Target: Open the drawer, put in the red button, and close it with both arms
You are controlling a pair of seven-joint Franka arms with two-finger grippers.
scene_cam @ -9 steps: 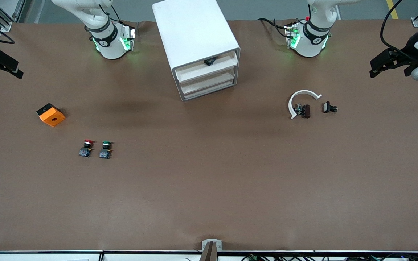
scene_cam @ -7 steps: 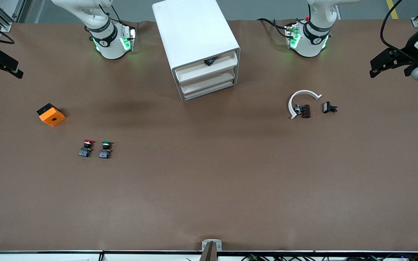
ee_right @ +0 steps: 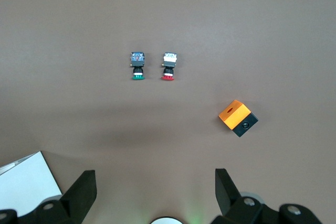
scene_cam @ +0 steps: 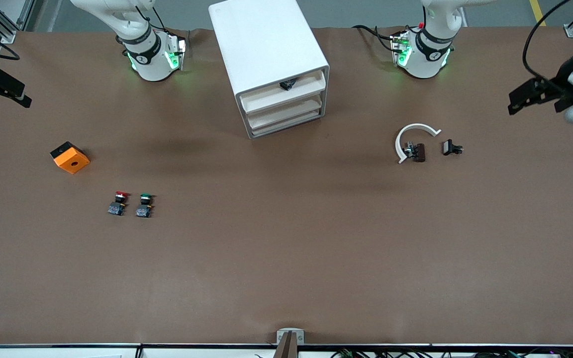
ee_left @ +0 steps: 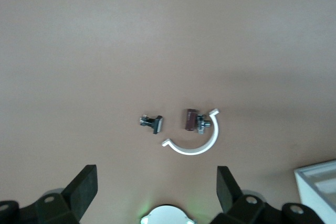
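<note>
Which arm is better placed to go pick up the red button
The right arm, probably. The red button lies toward its end of the table, and the open right hand is up at that end; the left hand is at the other.

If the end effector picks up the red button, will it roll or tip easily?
The red button lies on its side, so its round cap may let it roll a little. Its blocky base probably limits that. It looks small, so it is likely light and could shift when touched.

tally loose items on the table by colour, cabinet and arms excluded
Red: 1, red button
Green: 1, green button
Orange: 1, orange cube
White: 1, curved white clip
Dark: 2, brown part, black part
Total: 6
</note>
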